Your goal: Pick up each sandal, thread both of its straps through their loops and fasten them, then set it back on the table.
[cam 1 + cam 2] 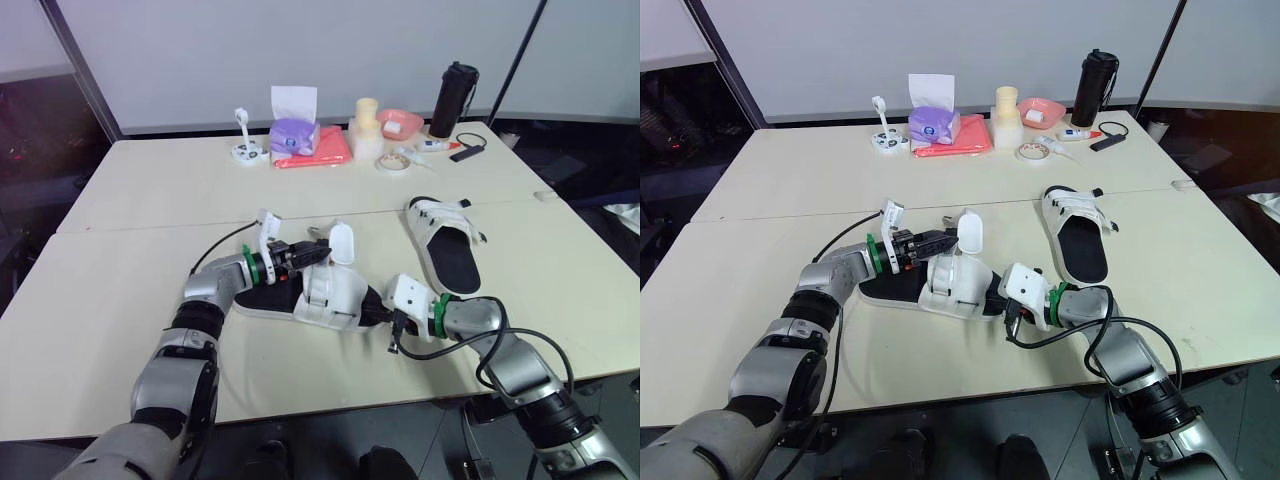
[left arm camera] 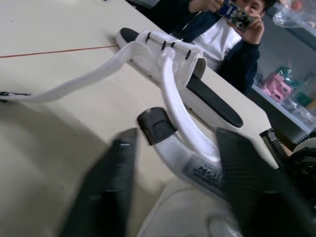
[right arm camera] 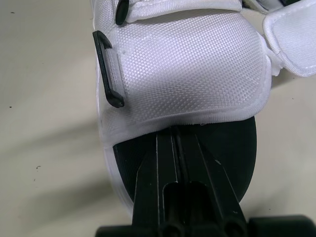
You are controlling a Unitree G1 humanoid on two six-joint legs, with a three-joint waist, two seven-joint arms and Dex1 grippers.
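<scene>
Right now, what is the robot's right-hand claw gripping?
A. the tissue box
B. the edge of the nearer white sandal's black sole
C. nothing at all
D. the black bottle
B: the right wrist view shows the right gripper with its fingers closed on the black sole edge of the nearer white sandal.

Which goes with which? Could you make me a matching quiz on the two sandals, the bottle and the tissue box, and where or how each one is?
1. near sandal
2. far sandal
3. bottle
4. tissue box

a. black, upright, far right
b. gripped by the right end effector
c. purple, far middle
d. lying alone, on the right

Pairs: 1-b, 2-d, 3-a, 4-c.
</scene>
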